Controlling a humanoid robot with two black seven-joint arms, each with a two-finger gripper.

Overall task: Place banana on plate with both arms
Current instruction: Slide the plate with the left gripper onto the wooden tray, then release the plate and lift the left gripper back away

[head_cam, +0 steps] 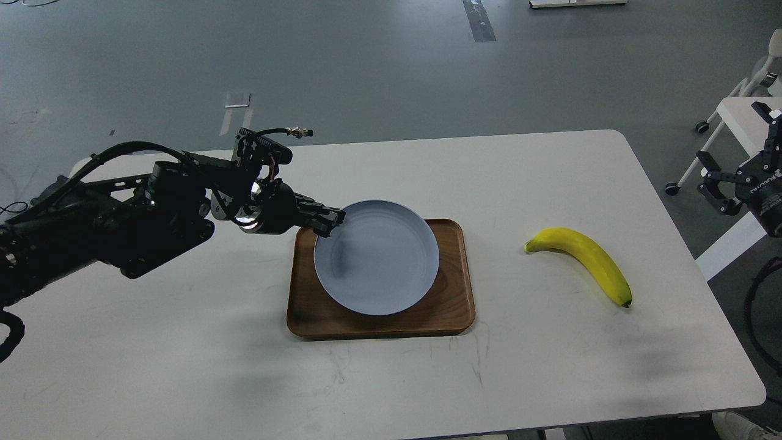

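Note:
The pale blue-grey plate [379, 260] is in the air over the brown wooden tray [455, 305] in the middle of the white table. My left gripper [330, 221] is shut on the plate's upper left rim. The yellow banana [586, 260] lies on the table to the right of the tray, stem end toward the tray. My right gripper [742, 162] hangs off the table's right edge, well apart from the banana, with its fingers spread open and empty.
The white table [183, 342] ends close to the right of the banana. A white wheeled stand [733, 116] is on the floor at the far right, behind my right gripper.

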